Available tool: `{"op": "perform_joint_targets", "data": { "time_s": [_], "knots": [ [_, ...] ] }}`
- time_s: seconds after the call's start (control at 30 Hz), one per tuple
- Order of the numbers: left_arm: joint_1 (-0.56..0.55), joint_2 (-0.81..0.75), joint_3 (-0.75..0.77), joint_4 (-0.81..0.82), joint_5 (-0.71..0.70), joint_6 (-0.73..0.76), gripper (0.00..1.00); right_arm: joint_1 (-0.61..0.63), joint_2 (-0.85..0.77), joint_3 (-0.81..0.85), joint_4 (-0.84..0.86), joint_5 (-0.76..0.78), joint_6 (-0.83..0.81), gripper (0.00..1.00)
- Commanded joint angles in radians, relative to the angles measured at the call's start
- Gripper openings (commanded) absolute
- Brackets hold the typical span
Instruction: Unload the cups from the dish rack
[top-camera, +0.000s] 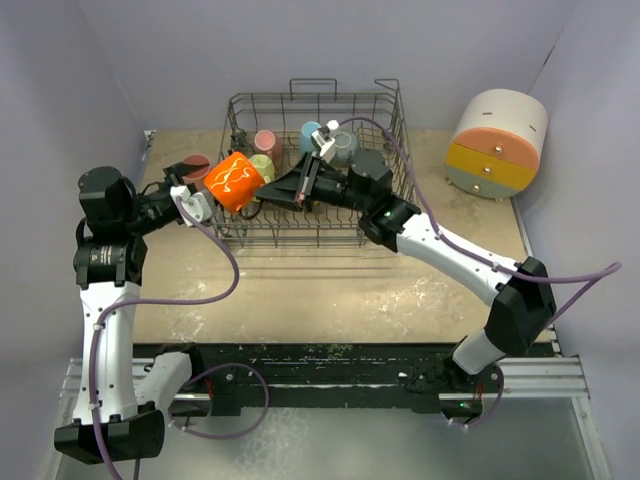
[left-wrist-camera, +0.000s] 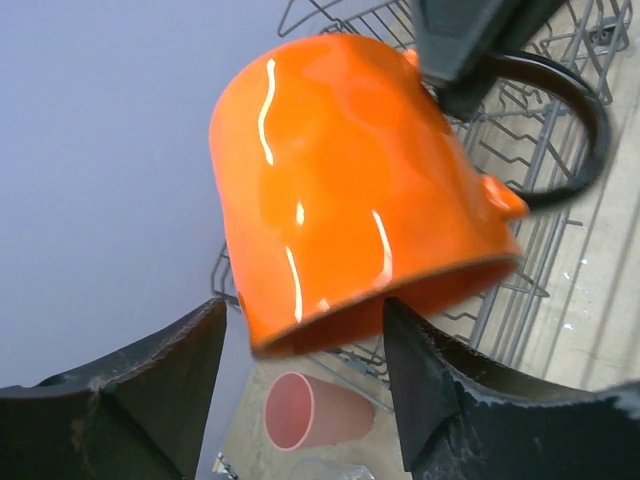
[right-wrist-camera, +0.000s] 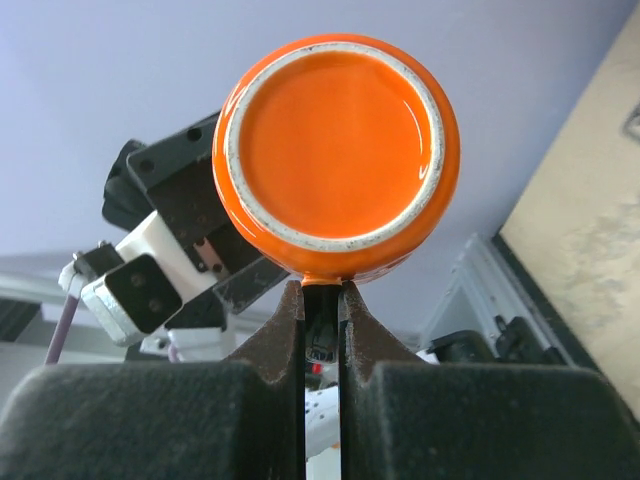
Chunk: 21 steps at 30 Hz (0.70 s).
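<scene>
An orange mug (top-camera: 233, 180) hangs in the air at the left end of the dish rack (top-camera: 320, 240). My right gripper (top-camera: 268, 190) is shut on its handle; the right wrist view shows the mug's base (right-wrist-camera: 335, 150) just above the closed fingers (right-wrist-camera: 322, 300). My left gripper (top-camera: 203, 197) is open, its fingers on either side of the mug's rim (left-wrist-camera: 350, 180) without gripping it (left-wrist-camera: 305, 370). In the rack stand a pink cup (top-camera: 268, 143), a yellow-green cup (top-camera: 262, 165), a light blue cup (top-camera: 310, 135) and a grey cup (top-camera: 343, 147).
A salmon cup (top-camera: 196, 166) stands on the table left of the rack, under the left gripper; it also shows in the left wrist view (left-wrist-camera: 315, 410). A round white, orange and yellow drawer box (top-camera: 497, 143) stands at the back right. Walls close in on both sides.
</scene>
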Motion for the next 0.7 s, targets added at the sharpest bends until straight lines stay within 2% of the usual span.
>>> {"op": "perform_joint_targets", "data": {
  "time_s": [0.0,0.2,0.3,0.37,0.4,0.43,0.57,0.63,0.67],
  "knots": [
    [-0.005,-0.019,-0.003,0.105,0.028,-0.064,0.63,0.048,-0.063,-0.017,0.276,-0.018,0.113,0.0],
    [-0.005,-0.031,-0.014,0.134,0.014,-0.095,0.43,0.061,-0.076,-0.053,0.307,-0.001,0.136,0.0],
    [-0.005,-0.038,-0.026,0.173,-0.003,-0.134,0.24,0.064,-0.082,-0.063,0.307,0.008,0.138,0.0],
    [-0.005,-0.038,-0.027,0.191,-0.017,-0.17,0.06,0.064,-0.085,-0.075,0.314,0.015,0.145,0.02],
    [-0.004,-0.038,-0.028,0.204,-0.038,-0.192,0.0,0.064,-0.088,-0.082,0.32,0.02,0.148,0.06],
    [-0.004,-0.038,-0.029,0.219,-0.054,-0.219,0.0,0.064,-0.089,-0.086,0.321,0.027,0.148,0.11],
    [-0.005,-0.019,-0.013,0.203,-0.137,-0.228,0.0,0.062,-0.089,-0.067,0.233,0.011,0.096,0.53],
    [-0.004,0.027,0.046,0.113,-0.195,-0.151,0.0,0.052,-0.098,-0.016,0.067,0.052,-0.023,0.69],
    [-0.004,0.059,0.087,0.07,-0.246,-0.125,0.0,0.047,-0.107,0.027,-0.106,0.107,-0.097,0.74]
  ]
}}
